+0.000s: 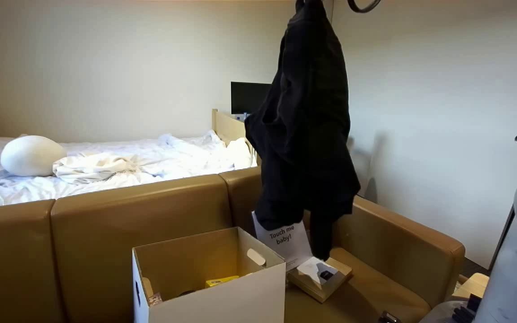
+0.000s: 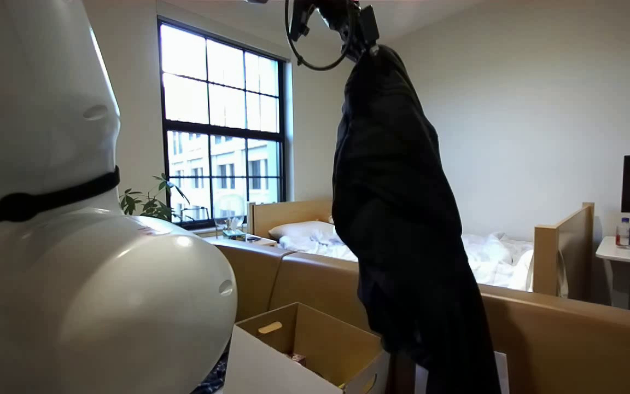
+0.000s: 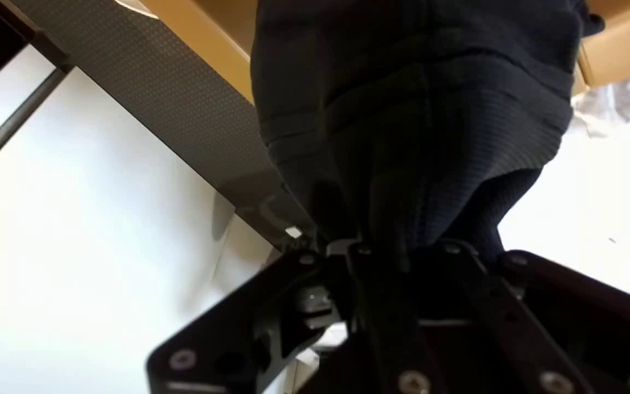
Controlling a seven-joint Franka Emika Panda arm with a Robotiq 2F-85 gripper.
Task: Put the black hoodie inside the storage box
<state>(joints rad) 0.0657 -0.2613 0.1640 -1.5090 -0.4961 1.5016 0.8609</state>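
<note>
The black hoodie hangs in a long drape in mid-air, and shows in both exterior views. The storage box, white outside and tan inside, stands in front of the sofa back; it also shows in an exterior view. The hoodie hangs to the right of the box in both exterior views, outside its walls. My gripper is high up, shut on the hoodie's top end. In the wrist view the gripper has the hoodie bunched between its fingers, hiding the fingertips. I do not see the box there.
The tan sofa runs behind the box. A white printed card and a small flat tan box are right of it. A yellow item lies inside the storage box. The white robot arm is close beside the box.
</note>
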